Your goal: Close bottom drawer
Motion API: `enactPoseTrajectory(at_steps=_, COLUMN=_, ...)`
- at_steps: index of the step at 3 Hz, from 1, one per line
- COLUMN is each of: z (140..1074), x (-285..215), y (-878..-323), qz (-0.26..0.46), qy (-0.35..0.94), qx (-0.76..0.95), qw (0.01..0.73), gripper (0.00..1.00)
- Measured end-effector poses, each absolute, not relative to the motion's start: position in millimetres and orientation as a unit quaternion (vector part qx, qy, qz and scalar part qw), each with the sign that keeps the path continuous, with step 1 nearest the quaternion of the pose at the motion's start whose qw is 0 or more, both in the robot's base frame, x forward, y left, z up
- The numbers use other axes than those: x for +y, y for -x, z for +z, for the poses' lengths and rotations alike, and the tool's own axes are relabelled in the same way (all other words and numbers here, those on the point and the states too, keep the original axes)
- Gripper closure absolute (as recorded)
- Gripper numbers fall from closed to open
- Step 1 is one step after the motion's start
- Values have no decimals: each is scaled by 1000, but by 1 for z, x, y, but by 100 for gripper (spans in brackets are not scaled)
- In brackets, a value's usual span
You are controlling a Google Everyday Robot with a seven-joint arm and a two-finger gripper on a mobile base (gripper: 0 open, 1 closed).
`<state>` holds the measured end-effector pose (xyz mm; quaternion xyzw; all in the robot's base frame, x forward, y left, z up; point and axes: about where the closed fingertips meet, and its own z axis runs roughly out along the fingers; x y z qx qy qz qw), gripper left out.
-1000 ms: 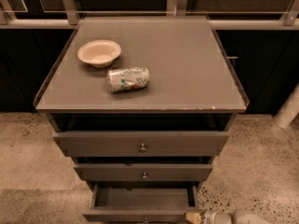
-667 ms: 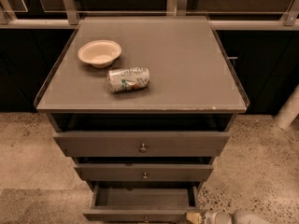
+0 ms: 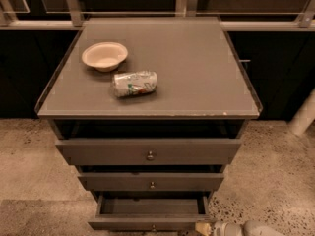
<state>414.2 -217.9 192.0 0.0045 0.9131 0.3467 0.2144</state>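
Note:
The bottom drawer [image 3: 147,223] is the lowest of three grey-brown drawers and stands pulled out, its empty inside [image 3: 152,206] showing. Its thin front lies at the lower edge of the camera view, with the small knob [image 3: 153,227] fully in view. My gripper [image 3: 203,228] is at the bottom edge, at the drawer front's right corner, with the white arm [image 3: 246,228] behind it. Most of the gripper is out of view.
The middle drawer [image 3: 151,182] and the top drawer [image 3: 147,152] stick out slightly. A beige bowl [image 3: 104,56] and a crushed can [image 3: 135,83] lie on the cabinet top [image 3: 197,68]. A white post [image 3: 304,116] stands at the right. Dark cabinets run behind.

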Motion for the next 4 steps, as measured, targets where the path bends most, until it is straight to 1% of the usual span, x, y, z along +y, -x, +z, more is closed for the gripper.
enactPoseTrajectory(at_steps=1, z=181, x=-216, y=-429, qz=347, qy=-27, qx=908, qw=232, gripper=100)
enactPoseTrajectory(at_steps=2, z=181, x=-216, y=-429, qz=348, qy=-27, qx=908, qw=232, gripper=100)
enactPoseTrajectory(at_steps=4, z=175, x=-205, y=-448, qz=350, qy=-36, qx=899, qw=263, gripper=100)
